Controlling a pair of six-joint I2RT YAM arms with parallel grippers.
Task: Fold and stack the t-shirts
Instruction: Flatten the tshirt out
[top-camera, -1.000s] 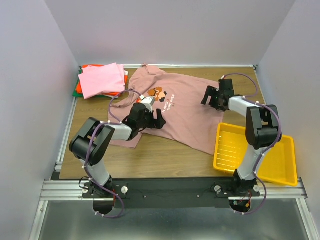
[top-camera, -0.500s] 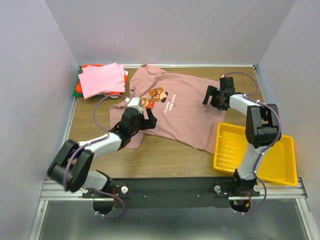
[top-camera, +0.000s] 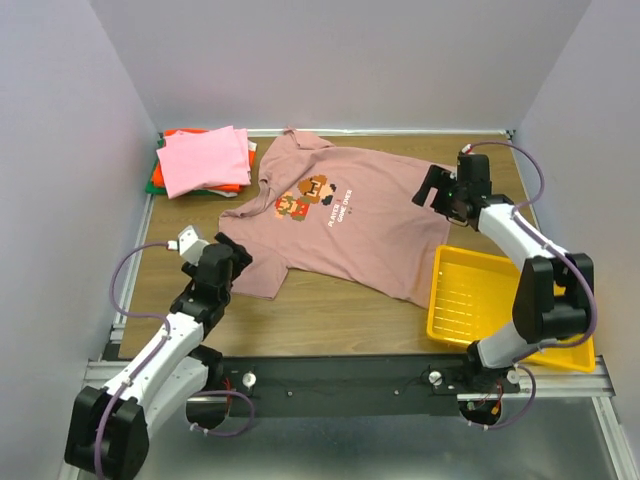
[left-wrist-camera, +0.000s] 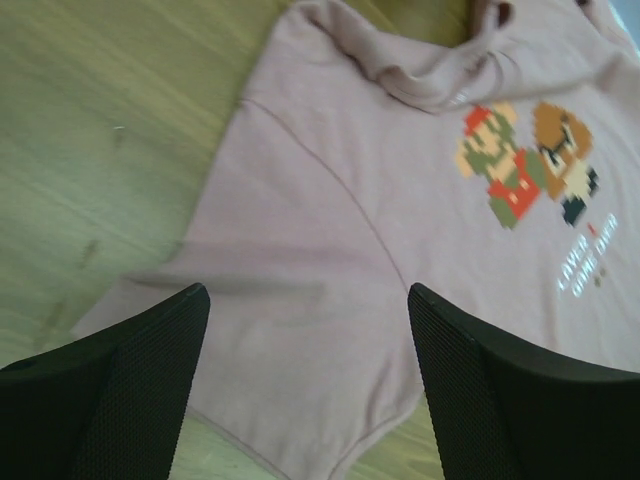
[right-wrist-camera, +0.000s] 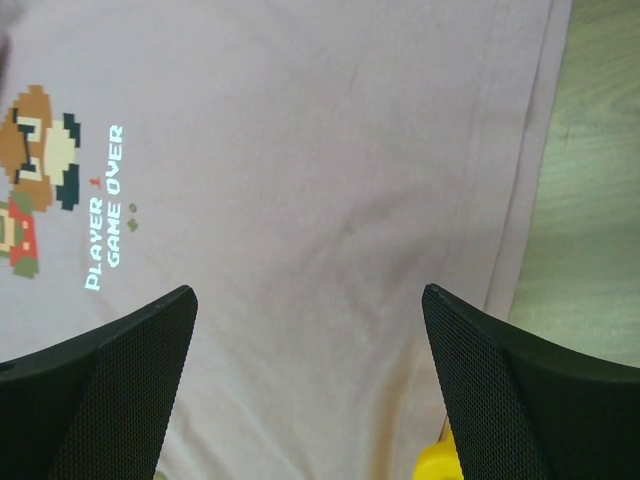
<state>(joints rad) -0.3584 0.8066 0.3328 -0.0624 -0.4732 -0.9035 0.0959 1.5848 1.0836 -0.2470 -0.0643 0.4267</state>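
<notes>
Left jaws drawn back off the mauve t-shirt (top-camera: 350, 225) to near left, right jaws over its right edge, both gaping, empty, shirt flat on wooden tabletop (top-camera: 330, 320), folded t-shirts (top-camera: 205, 160) far left, 3 lilac walls (top-camera: 350, 60).

Bare wooden surface (top-camera: 330, 315) runs along the near edge in front of the spread mauve t-shirt (top-camera: 360, 225) — open passage between the arms. The folded stack (top-camera: 203, 160) fills the far-left corner. The yellow tray (top-camera: 470, 300) blocks the near right, seemingly touching the shirt's hem. The left gripper (top-camera: 232, 260) hangs over the near-left sleeve and the right gripper (top-camera: 432, 190) over the far-right edge, jaws apart. Walls (top-camera: 350, 60) close three sides.
</notes>
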